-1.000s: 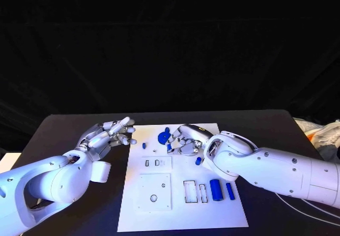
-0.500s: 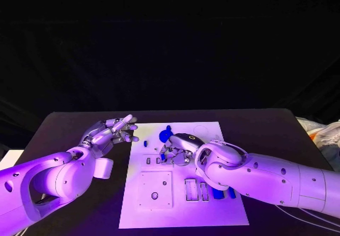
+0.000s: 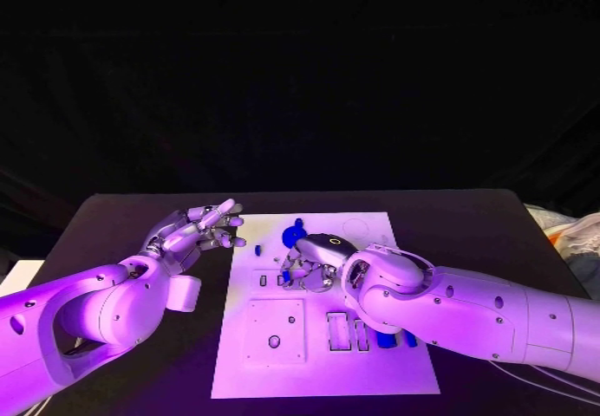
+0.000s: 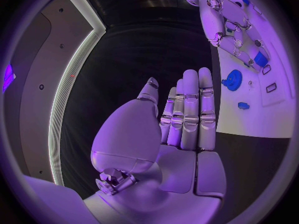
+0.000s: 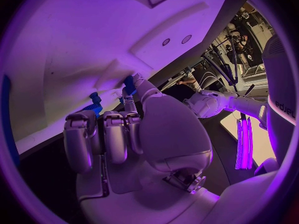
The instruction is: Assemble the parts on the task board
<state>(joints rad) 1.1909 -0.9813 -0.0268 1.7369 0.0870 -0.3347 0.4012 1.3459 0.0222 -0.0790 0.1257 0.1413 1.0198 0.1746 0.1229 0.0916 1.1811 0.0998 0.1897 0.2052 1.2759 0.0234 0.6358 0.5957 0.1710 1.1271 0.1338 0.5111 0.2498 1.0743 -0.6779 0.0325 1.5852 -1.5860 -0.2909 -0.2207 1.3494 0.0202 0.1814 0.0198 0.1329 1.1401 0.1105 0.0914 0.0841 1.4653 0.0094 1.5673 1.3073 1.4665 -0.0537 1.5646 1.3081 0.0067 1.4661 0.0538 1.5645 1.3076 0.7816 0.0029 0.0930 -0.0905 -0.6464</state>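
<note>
I see the black table [image 3: 500, 225] with the flat white task board [image 3: 375, 364] lying in its middle. My right hand [image 3: 313, 260] is over the board's upper middle, fingers curled in, pinching a small blue peg-like part [image 5: 129, 82] at the fingertips; right wrist view has that part's tip against the board surface by a slot, can't tell if it's seated. My left hand [image 3: 200, 232] hangs over the bare table just beside the board's left edge, fingers straight and close together, thumb apart, nothing in it. Round blue gear-shaped part [image 3: 293, 236] lies near the board's top, just beyond the right hand. Two blue cylinder parts [image 3: 390, 340] lie side by side at the board's right, partly hidden under my right forearm. Tiny blue part [image 3: 257, 250] sits near the board's left edge, between the two hands.
</note>
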